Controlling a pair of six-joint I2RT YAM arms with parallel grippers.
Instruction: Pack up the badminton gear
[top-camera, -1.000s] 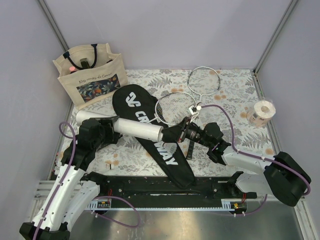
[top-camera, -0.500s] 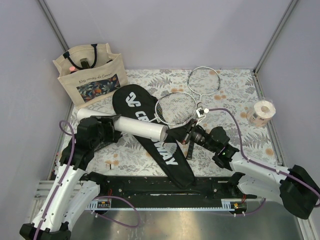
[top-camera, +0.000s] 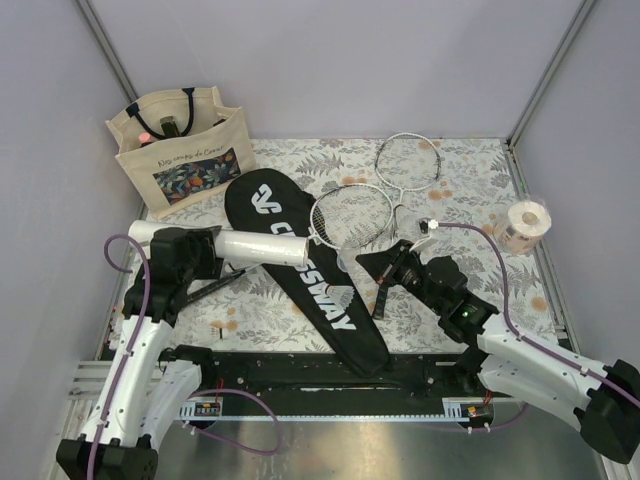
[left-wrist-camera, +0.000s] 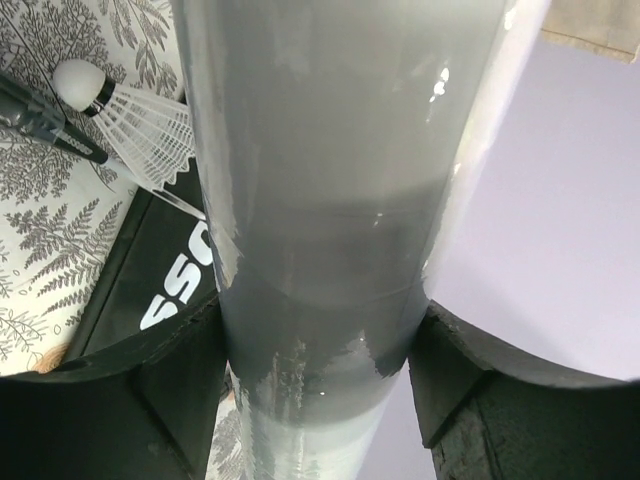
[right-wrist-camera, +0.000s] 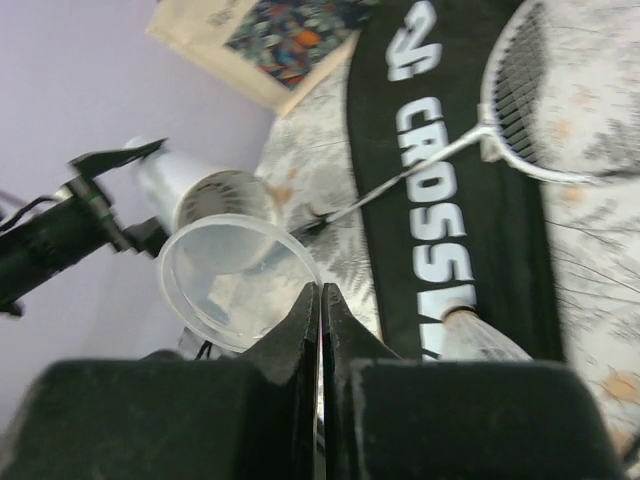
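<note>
Tube: long white tube, held roughly level over the wide end of the cover, with one end pointing toward the right arm.
Left claw: left claw is clamped around the tube near its middle. The left wrist view shows a dark finger pressed on each side of it.
Right claw: right claw has its tips pressed together, pinching the rim of a clear cap.
Clear cap: clear cap is round and see-through. It is held just beyond the tube's right end, near it but not touching.
Cover: black cover lettered "CROSSWAY" lies flat and diagonal on the table, wide end far-left, narrow end toward the arm bases.
Shuttlecock: white shuttlecock lies at the cover's right edge, below the right claw.
First racket: first racket has its white head lying just right of the cover's wide end. Its thin shaft crosses over the lettering toward the left.
Second racket: second racket lies farther back, its head near the far edge of the table.
Table: table is covered in a fern-print cloth.
Tote bag: beige tote bag with a floral panel stands upright in the far-left corner, well apart from both claws.
Tape roll: pale tape roll sits at the right edge of the table.
</note>
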